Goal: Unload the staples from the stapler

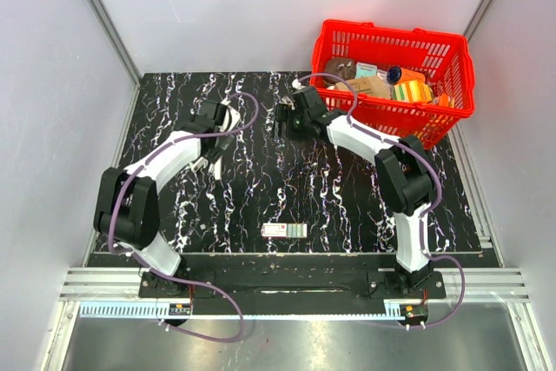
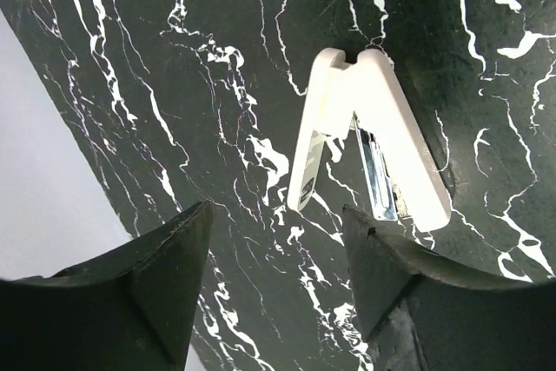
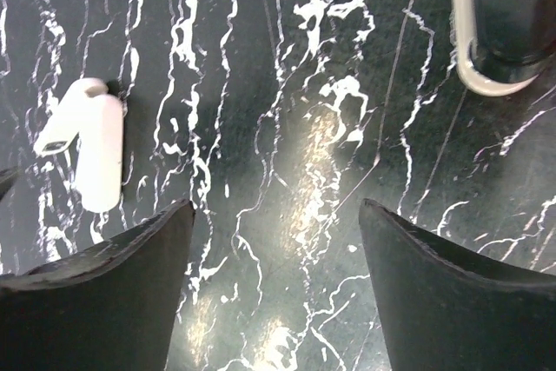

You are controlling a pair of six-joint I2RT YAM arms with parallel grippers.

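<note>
Your left claw point(image 2: 276, 215) hangs open and empty near the stapler point(image 2: 365, 136), which lies splayed in a narrow V on the worktop point(image 2: 174, 84). Your right claw point(image 3: 276, 206) is open too, holding nothing. Pinch one slim arm off-centre and the stapler could skid or snap shut on its staples.

The left arm point(image 1: 174, 155) and the right arm point(image 1: 352, 135) share one build: glossy white tubular links between chunky black joint housings. A thin purple cable point(image 1: 213, 339) runs along each arm and loops out at 6 o'clock of its black base point(image 1: 163, 282). The left gripper point(image 2: 276, 223) and right gripper point(image 3: 276, 215) have matte black, wedge-shaped fingers point(image 3: 104, 293) with pale wear along the edges.
</note>
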